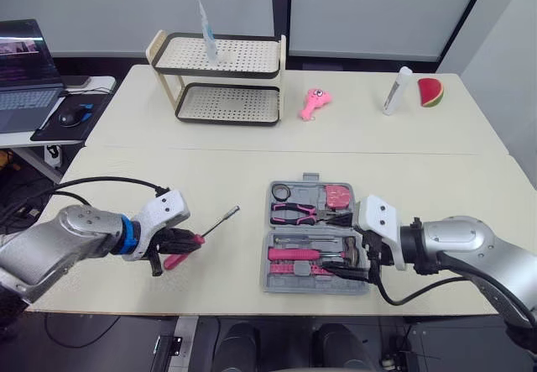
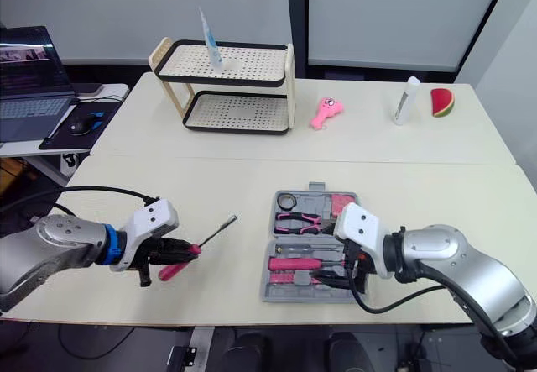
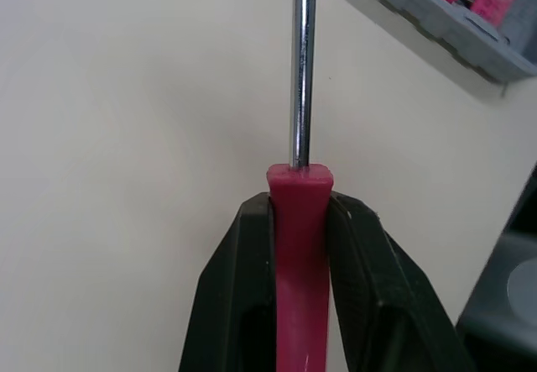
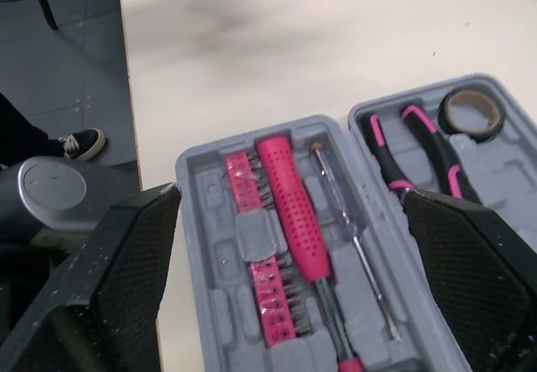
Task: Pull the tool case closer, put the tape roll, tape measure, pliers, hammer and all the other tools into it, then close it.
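Note:
The grey tool case (image 1: 268, 238) lies open near the table's front edge, right of centre. In it are a black tape roll (image 1: 281, 192), pink-handled pliers (image 1: 294, 212), a pink tape measure (image 1: 338, 196) and a pink-handled hammer (image 4: 294, 212) beside a slim clear screwdriver (image 4: 344, 221). To the left of the case, my left gripper (image 1: 172, 242) is shut on the red handle of a screwdriver (image 3: 299, 221), and the steel shaft (image 1: 220, 222) points toward the case. My right gripper (image 4: 289, 196) is open at the middle of the case's right side, its fingers (image 4: 126, 280) spread wide, one over the upper tray and one over the lower tray.
A two-tier black and cream rack (image 1: 222, 74) stands at the back left. A pink toy (image 1: 315, 103), a white bottle (image 1: 396, 91) and a watermelon slice (image 1: 430, 91) lie along the far table. A laptop (image 1: 25, 74) and a mouse (image 1: 74, 116) sit on a side desk at far left.

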`<action>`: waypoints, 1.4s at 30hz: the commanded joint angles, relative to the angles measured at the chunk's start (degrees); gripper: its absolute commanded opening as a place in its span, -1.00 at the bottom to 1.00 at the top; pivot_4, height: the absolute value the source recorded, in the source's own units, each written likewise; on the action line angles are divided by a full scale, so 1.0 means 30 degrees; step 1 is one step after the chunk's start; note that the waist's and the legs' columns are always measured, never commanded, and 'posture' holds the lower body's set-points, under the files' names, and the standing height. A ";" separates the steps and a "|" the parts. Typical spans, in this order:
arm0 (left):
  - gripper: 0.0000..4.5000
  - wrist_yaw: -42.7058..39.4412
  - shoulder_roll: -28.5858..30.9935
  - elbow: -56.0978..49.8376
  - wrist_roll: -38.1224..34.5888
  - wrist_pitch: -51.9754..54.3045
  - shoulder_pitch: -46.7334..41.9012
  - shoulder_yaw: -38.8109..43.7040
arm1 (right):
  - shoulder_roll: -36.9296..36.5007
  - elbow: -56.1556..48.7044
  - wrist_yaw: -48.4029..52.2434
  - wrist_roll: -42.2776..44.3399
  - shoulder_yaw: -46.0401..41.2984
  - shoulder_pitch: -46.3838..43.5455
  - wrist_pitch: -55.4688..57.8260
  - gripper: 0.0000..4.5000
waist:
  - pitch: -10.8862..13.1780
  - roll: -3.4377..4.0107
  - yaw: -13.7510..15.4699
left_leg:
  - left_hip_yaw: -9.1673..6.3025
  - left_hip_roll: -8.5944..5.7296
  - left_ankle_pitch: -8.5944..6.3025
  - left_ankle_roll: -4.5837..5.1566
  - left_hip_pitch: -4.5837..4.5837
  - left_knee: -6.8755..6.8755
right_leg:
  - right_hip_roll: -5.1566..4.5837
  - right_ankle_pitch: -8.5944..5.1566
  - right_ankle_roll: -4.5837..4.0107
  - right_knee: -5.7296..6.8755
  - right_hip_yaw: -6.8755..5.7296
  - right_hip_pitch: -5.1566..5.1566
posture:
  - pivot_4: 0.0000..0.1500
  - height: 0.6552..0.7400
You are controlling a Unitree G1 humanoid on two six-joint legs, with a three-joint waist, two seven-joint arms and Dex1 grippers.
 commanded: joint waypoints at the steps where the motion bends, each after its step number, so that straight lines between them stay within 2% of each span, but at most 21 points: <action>1: -0.77 0.2798 -0.1678 -0.0808 -0.0939 0.3088 0.0533 0.2307 | 0.0302 -0.0677 -0.0214 0.0141 0.0062 -0.0371 0.0205 1.00 | 0.0000 0.0000 0.0068 | 0.0000 -0.0002 0.0000 0.0000 0.0000 0.0000 | -0.0004 0.0000 0.0000 -0.0001 0.0005 -0.0001 | 1.00 0.74; 8: -0.77 0.7693 -0.6814 -0.0907 0.0522 0.5940 0.0095 0.4085 | 0.0689 -0.0503 -0.0410 -0.0525 0.0822 -0.0758 0.0054 1.00 | -0.0009 -0.0010 0.0227 | 0.0013 -0.0018 0.0000 -0.0001 -0.0003 0.0018 | -0.0050 0.0001 -0.0001 -0.0019 0.0029 0.0008 | 1.00 0.74; 13: -0.77 0.9408 -0.9319 -0.0999 0.2191 0.6791 -0.0586 0.3983 | 0.1199 -0.0212 -0.0540 -0.0977 0.1300 -0.1216 -0.0254 1.00 | -0.0016 -0.0009 0.0249 | 0.0011 -0.0021 0.0003 -0.0005 -0.0001 0.0018 | -0.0060 0.0001 -0.0003 -0.0012 0.0029 0.0006 | 1.00 0.74; 18: -0.77 1.0023 -1.1271 0.0157 0.3891 0.6742 -0.1213 0.4010 | 0.1615 0.0196 -0.0653 -0.1765 0.1671 -0.1397 -0.0767 1.00 | -0.0033 -0.0001 0.0292 | 0.0017 -0.0033 0.0007 -0.0012 -0.0001 0.0024 | -0.0062 0.0002 -0.0003 -0.0016 0.0030 0.0014 | 1.00 0.74; 23: -0.77 0.9716 -1.2291 0.0745 0.4784 0.6700 -0.1031 0.4362 | 0.1730 0.0245 -0.0563 -0.2021 0.1754 -0.1320 -0.0877 1.00 | -0.0070 0.0057 0.0289 | 0.0024 -0.0035 0.0043 -0.0077 0.0000 0.0024 | -0.0069 0.0002 -0.0003 -0.0019 0.0034 0.0014 | 1.00 0.74; 24: -0.45 0.9551 -1.2424 0.0754 0.4862 0.6580 -0.0909 0.4509 | 0.1748 0.0229 -0.0571 -0.2038 0.1754 -0.1299 -0.0863 1.00 | -0.0074 0.0062 0.0281 | 0.0022 -0.0035 0.0044 -0.0078 0.0000 0.0023 | -0.0070 0.0002 -0.0003 -0.0020 0.0034 0.0014 | 1.00 0.74; 29: 0.20 0.8575 -1.2223 -0.0039 0.5151 0.6192 0.0009 0.5437 | 0.1682 -0.0036 -0.0623 -0.2039 0.1538 -0.0971 -0.0787 1.00 | -0.0074 0.0062 0.0227 | 0.0014 -0.0023 0.0044 -0.0079 -0.0001 0.0016 | -0.0074 0.0002 -0.0003 -0.0023 0.0039 0.0008 | 1.00 0.74; 34: 0.89 0.6676 -1.0832 -0.1605 0.4982 0.4977 0.1694 0.7401 | 0.1624 -0.0305 -0.0660 -0.1957 0.1103 -0.0454 -0.0932 1.00 | -0.0073 0.0063 0.0202 | 0.0015 -0.0008 0.0044 -0.0080 -0.0001 0.0003 | -0.0085 0.0002 -0.0004 -0.0028 0.0048 0.0000 | 1.00 0.74; 35: 0.98 0.6147 -1.0754 -0.1722 0.4914 0.4371 0.2078 0.7850 | 0.1627 -0.0352 -0.0650 -0.1998 0.1059 -0.0320 -0.1104 1.00 | -0.0073 0.0063 0.0212 | 0.0013 -0.0007 0.0043 -0.0078 -0.0001 0.0001 | -0.0086 0.0002 -0.0004 -0.0031 0.0046 0.0000 | 1.00 0.74; 39: 0.98 0.3962 -1.1011 -0.2005 0.4603 0.1788 0.3645 0.8894 | 0.1667 -0.0335 -0.0562 -0.2624 0.1258 0.0222 -0.2332 1.00 | -0.0075 0.0067 0.0262 | 0.0025 -0.0020 0.0037 -0.0071 -0.0001 -0.0004 | -0.0106 0.0002 -0.0004 -0.0055 0.0047 0.0011 | 1.00 0.74; 42: 0.98 0.3648 -1.1905 -0.1893 0.4976 0.0282 0.4100 0.8788 | 0.1867 -0.0164 -0.0585 -0.2983 0.1519 0.0306 -0.2847 1.00 | -0.0075 0.0067 0.0311 | 0.0016 -0.0020 0.0010 -0.0023 0.0000 -0.0002 | -0.0110 0.0003 -0.0005 -0.0055 0.0047 0.0017 | 1.00 0.74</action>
